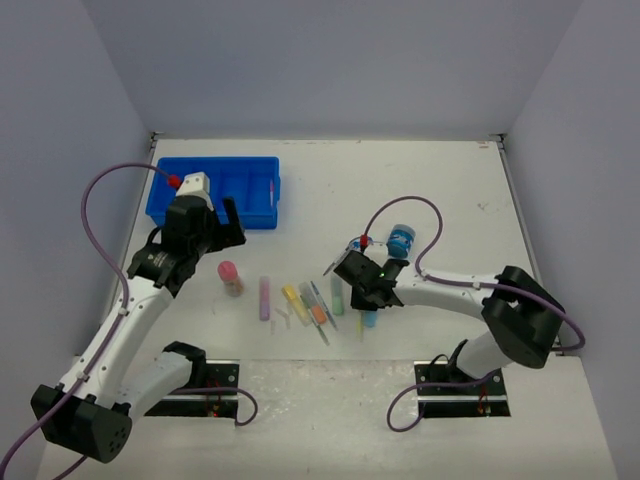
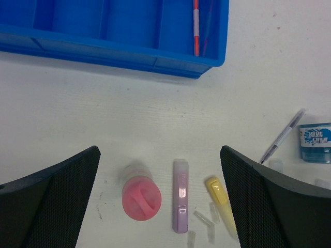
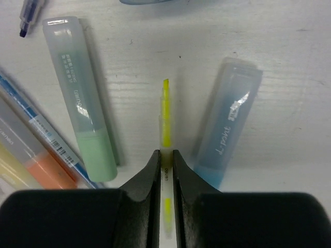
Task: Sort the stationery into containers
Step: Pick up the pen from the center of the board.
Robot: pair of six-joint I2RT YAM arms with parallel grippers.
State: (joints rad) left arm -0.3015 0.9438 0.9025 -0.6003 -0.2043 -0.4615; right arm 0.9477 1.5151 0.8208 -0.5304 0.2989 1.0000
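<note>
The bright blue tray stands at the far left and holds a thin red pen in its right compartment. My left gripper is open and empty, above a pink-capped bottle and a purple marker. A yellow marker lies beside them. My right gripper is shut on a thin clear pen with yellow ink, low over the table between a green marker and a blue marker.
An orange marker and thin pens lie in the row between the arms. A round blue tub stands behind the right gripper, with a thin pen next to it. Small clear caps lie by the yellow marker.
</note>
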